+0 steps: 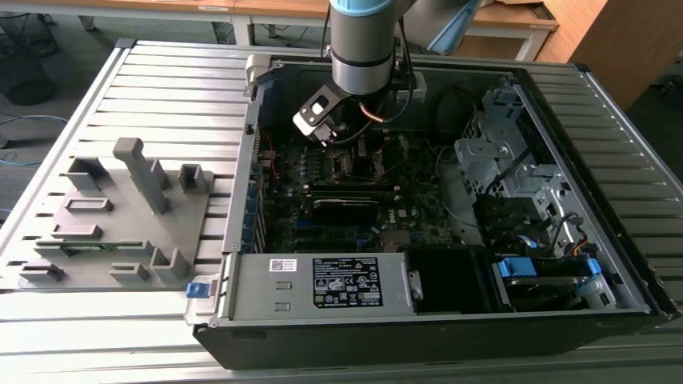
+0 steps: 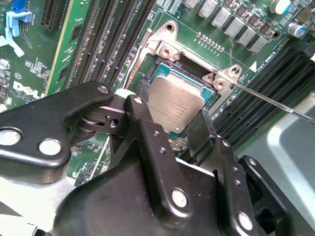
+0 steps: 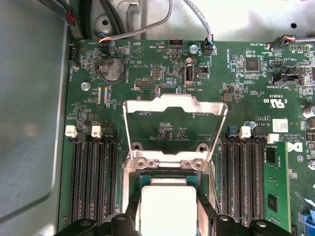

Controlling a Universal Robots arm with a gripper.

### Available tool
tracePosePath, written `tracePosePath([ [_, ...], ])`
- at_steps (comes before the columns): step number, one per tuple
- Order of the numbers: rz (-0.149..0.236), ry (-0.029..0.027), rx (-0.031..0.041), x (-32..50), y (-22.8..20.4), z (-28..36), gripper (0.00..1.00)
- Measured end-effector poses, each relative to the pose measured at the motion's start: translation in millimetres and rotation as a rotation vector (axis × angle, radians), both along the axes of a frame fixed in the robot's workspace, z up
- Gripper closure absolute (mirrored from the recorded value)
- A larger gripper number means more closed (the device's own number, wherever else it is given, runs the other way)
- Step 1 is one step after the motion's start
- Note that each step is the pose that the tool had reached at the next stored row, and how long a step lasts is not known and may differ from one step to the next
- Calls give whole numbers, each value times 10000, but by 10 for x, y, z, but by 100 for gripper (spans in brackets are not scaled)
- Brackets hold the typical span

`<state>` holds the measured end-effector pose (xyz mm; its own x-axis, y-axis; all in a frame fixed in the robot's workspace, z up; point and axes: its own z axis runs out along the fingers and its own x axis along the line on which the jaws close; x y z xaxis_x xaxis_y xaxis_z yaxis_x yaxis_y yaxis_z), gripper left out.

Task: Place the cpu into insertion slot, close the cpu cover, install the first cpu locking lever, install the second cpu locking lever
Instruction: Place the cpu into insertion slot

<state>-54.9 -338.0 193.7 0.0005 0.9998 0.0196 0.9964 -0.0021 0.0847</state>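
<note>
The cpu (image 3: 167,209), a flat square chip with a dull grey top, lies level in the insertion slot (image 3: 162,173) on the green board. My gripper (image 3: 167,221) straddles it, with a black finger against each of two opposite edges, so it is shut on the cpu. In the second wrist view the gripper (image 2: 170,112) holds the cpu (image 2: 174,101) inside the slot's frame (image 2: 165,66). The cpu cover (image 3: 172,102), a silvery frame with a cut-out middle, is swung open beyond the slot. A thin metal locking lever (image 2: 270,98) sticks out unlatched beside the slot. In the exterior view my gripper (image 1: 320,128) hangs low inside the open case.
Long black memory slots (image 3: 93,182) run along both sides of the socket. A grey box with a white label (image 1: 320,280) fills the case's near end, and a drive cage (image 1: 501,160) stands at the exterior view's right. A grey fixture tray (image 1: 117,216) sits outside the case.
</note>
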Motion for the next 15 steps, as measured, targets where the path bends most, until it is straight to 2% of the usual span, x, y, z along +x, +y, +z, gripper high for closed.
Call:
tracePosePath([
  [6,0,1,-1,1,0,0,46],
  [15,0,2,-4,1,0,-36,46],
])
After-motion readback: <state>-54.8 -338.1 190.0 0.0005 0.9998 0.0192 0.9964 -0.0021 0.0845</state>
